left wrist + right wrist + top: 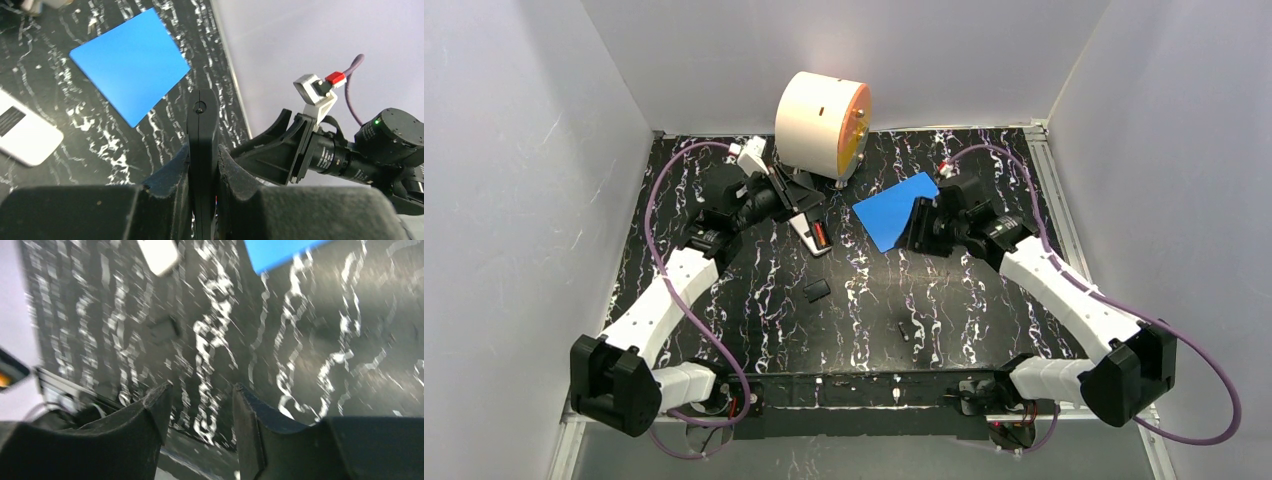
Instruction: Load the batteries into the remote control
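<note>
apparently one cell sits in place: the orange-red battery [820, 236] shows inside the open dark bay of the black remote [808, 232], which is held above the marbled mat [984, 320] in the left arm's tool. the dark greenish battery [904, 330] lies loose on the mat, well apart from the remote, toward the arm bases and to the remote's right. it is nearer the right gripper [202, 395] than the left, on that tool's base-ward side. its long axis seems to run roughly from near edge to far edge, though it is too small to be sure.

the right gripper is spread wide with nothing between its fingers. the left gripper [202, 150] is clamped tight on a thin black bar [202, 125] standing on edge, the remote. so the free right arm looks best placed for the pick. a small black cover [817, 291] lies between the remote and the loose cell.
</note>
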